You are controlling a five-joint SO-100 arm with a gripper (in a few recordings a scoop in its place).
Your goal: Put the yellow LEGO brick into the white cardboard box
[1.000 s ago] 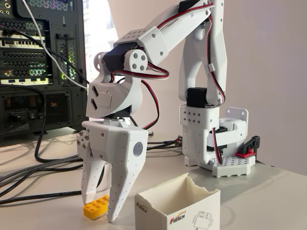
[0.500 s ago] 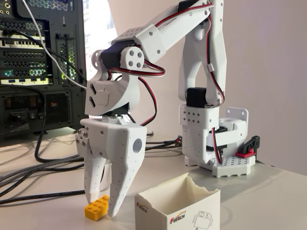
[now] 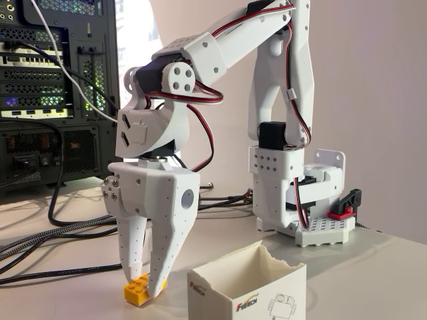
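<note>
Fixed view. Yellow LEGO brick sits at lower left of frame on the desk, just left of the white cardboard box, not touching it. Pincer points straight down, tips at the brick; fingers look nearly closed around it, pinching it or about to. Actual contact is hard to confirm from this angle, and the brick appears to rest on the desk, not lifted.

Step in hand, as I judge it: secure the grasp. To do it well: close fully on the brick's sides, keep the tips low so it doesn't pop out, then lift straight up high enough to clear the box's torn rim before moving right in frame. Box is close, so a low sideways drag risks knocking it.

Arm pose: white arm, base at centre right, upper link rising tall, forearm folding down toward left of frame, wrist bent so the pincer hangs vertical. Red-black cables loop along the joints. A computer tower stands upper left, cables across the desk.
</note>
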